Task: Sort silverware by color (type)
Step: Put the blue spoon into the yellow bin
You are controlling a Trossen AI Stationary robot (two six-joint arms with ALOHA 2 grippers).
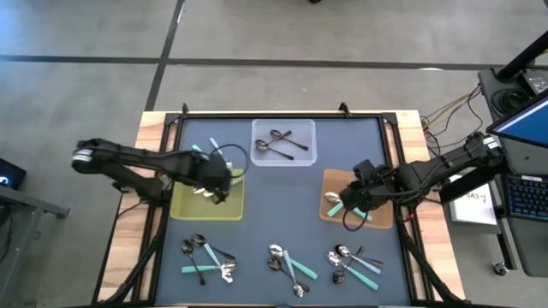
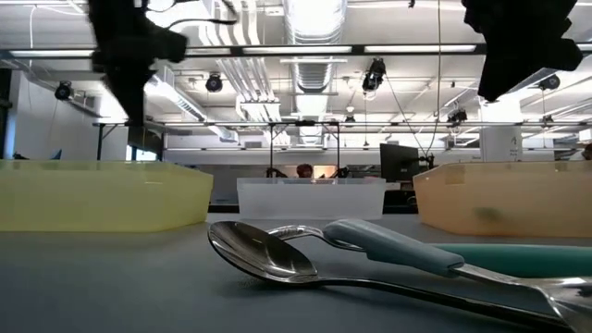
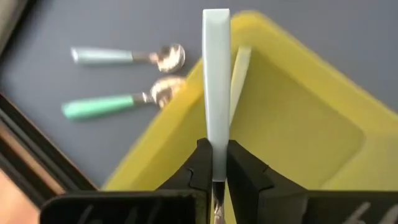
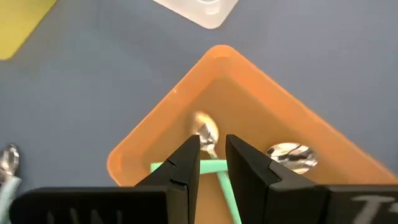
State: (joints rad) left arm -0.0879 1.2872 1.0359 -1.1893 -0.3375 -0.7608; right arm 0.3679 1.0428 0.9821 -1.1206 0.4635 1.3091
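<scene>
Lab or workshop: exposed ceiling ducts, strip lights, monitor (laptop beside table).

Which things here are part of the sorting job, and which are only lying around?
Part of the job:
- pale-blue spoon held by the left gripper
- yellow tray
- clear tray
- orange tray under the right gripper
- loose spoons on the mat

Lying around:
- keyboard
- papers

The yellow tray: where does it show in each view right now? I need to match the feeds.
High: yellow tray left of centre, under the left gripper.
Low: far left.
Left wrist: fills the middle, behind the held pale-blue utensil.
Right wrist: a corner only.
Shared landmark: clear tray.
</scene>
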